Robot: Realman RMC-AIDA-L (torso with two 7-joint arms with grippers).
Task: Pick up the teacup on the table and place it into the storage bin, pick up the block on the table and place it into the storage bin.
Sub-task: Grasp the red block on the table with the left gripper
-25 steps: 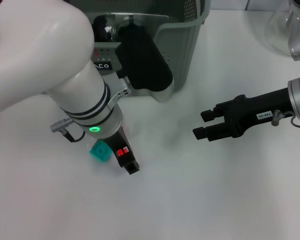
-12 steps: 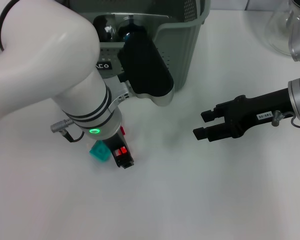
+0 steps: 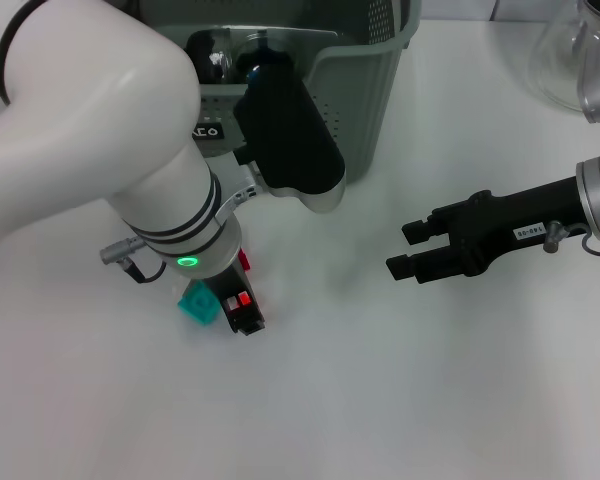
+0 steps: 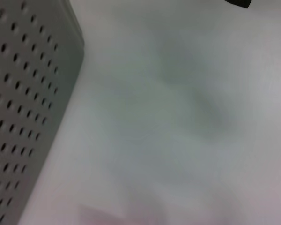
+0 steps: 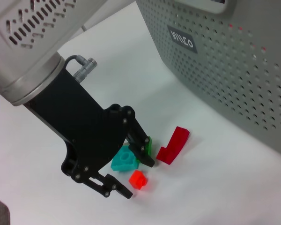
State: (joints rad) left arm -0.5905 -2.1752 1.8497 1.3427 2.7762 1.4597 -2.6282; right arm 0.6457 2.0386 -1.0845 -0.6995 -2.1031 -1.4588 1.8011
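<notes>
Reaching down over the blocks, the left gripper (image 5: 131, 171) sits low on the counter (image 3: 380, 400) just in front of the storage bin (image 3: 375, 70). Right wrist view shows its fingers spread apart, released, nothing held. The teal block (image 5: 125, 159) lies behind the two fingers, seemingly touching the far one. A small red block (image 5: 138, 179) sits between the two fingertips, and a curved red piece (image 5: 173, 144) lies near, toward the bin wall. Head view shows much of the teal block (image 3: 195, 302) past the left wrist.

Teacup: dark rounded things show inside the bin behind the arm, cannot tell if one is the cup. No cup visible on the counter, so the cup step looks done. Step in hand looks like the block pick, approach stage, grasp not yet made.

Right gripper (image 3: 408, 250) hovers well apart on the right side of the counter, fingers parted, empty, idle. A glass vessel (image 3: 570, 55) stands at the far right edge.

Next move calls for closing squarely on the small red block without pinching the teal block, then lifting clear of the bin's front rim and releasing inside. Risk: a finger nudges the red pieces.
</notes>
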